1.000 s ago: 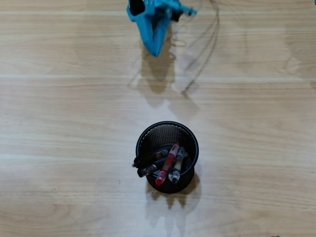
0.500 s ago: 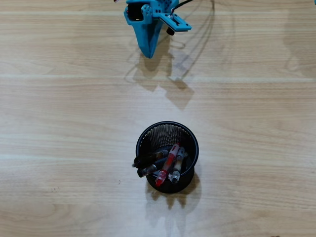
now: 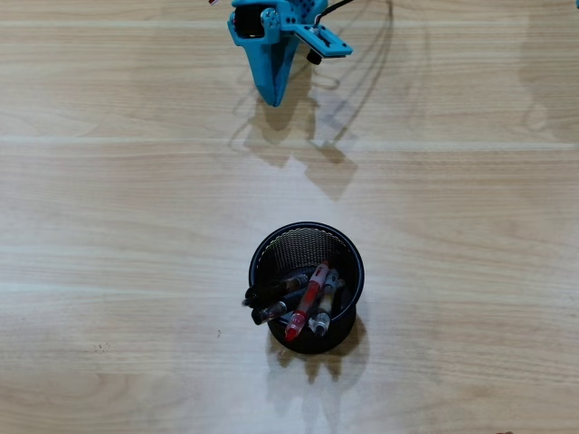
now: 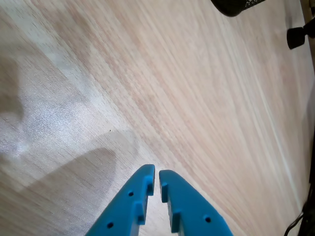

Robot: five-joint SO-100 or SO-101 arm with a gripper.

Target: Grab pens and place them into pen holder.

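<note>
Standing in pen holder [image 3: 306, 244]: four pens [image 3: 306, 301]; gripper [image 4: 157, 175] pressed together, empty.

we see a light wood-grain counter [image 3: 109, 226] with pale seams running across it in the overhead view. dark shadows [image 3: 308, 158] lie on it near the top. thin cables [image 3: 375, 63] loop over the surface there. in the wrist view we find a small black object [image 4: 301, 35] at the right edge, too cropped to identify, and a soft shadow [image 4: 69, 169] lower left.
</note>
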